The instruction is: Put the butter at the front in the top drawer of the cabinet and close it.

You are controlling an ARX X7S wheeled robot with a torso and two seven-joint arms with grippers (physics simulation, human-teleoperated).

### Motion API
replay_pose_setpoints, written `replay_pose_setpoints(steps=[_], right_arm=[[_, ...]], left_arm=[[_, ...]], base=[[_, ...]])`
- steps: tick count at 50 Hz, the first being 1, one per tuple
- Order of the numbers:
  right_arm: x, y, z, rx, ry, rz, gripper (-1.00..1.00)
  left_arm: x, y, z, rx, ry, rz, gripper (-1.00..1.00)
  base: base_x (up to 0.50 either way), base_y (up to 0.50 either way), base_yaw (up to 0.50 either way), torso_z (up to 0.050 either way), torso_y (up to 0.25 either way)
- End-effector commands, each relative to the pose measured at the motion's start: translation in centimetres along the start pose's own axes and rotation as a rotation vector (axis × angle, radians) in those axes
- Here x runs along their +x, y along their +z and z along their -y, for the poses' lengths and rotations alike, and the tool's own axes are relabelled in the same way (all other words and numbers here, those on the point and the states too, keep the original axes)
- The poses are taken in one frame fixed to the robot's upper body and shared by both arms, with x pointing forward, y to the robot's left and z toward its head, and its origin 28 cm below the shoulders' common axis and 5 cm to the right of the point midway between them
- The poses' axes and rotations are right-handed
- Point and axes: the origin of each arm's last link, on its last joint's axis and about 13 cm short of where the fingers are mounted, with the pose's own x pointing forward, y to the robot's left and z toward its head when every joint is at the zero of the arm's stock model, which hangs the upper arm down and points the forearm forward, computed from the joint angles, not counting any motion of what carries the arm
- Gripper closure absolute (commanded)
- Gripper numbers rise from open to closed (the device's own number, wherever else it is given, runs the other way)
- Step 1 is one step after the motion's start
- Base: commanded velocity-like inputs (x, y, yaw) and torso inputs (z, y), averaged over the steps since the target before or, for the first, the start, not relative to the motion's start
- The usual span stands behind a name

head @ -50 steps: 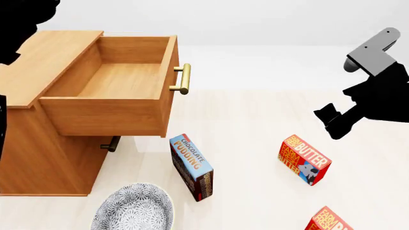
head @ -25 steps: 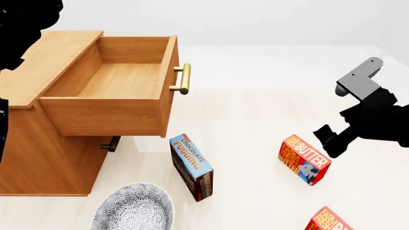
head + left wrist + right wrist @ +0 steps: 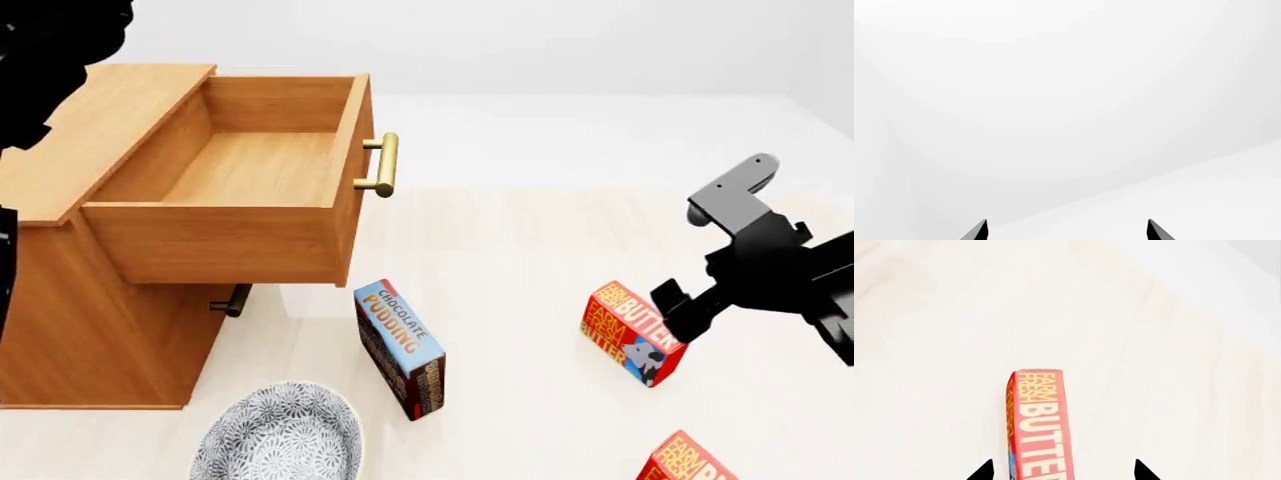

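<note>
The right pincer (image 3: 677,308) hangs right at the top edge of the butter (image 3: 634,331), which stands on the pale surface (image 3: 534,250) well to the right of the cabinet (image 3: 94,300). From the right wrist, the carton's (image 3: 1039,425) narrow lettered face sits between the two dark fingertips (image 3: 982,471), which stand wide apart on either side with nothing gripped; whether they touch the carton, I cannot tell. The top drawer (image 3: 227,190) is pulled out, brass handle (image 3: 383,165) facing right. Below it stands the chocolate pudding box (image 3: 400,345), with a patterned bowl (image 3: 280,440) near the bottom edge. A second butter carton (image 3: 687,462) peeks in at the lower right. The left pincer (image 3: 1066,231) shows only two spread tips against blank white, holding nothing.
</note>
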Motion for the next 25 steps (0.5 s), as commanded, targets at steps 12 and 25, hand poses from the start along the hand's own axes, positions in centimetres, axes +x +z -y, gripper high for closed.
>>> replay_pose_setpoints(steps=[12,25], right_arm=[[2.4,-1.4,-0.5,0.032,-0.01,-0.028,-1.0],[2.8,-1.5,-0.7,0.034,0.0,-0.033,-1.0]], left_arm=[[-0.1,-0.1,0.0,-0.004,-0.015,0.004,-1.0],[-0.1,0.2,-0.5,-0.014,0.01,0.03,-1.0]], base=[[0.0,0.0,0.0,0.0,0.0],[0.0,0.0,0.0,0.0,0.0]])
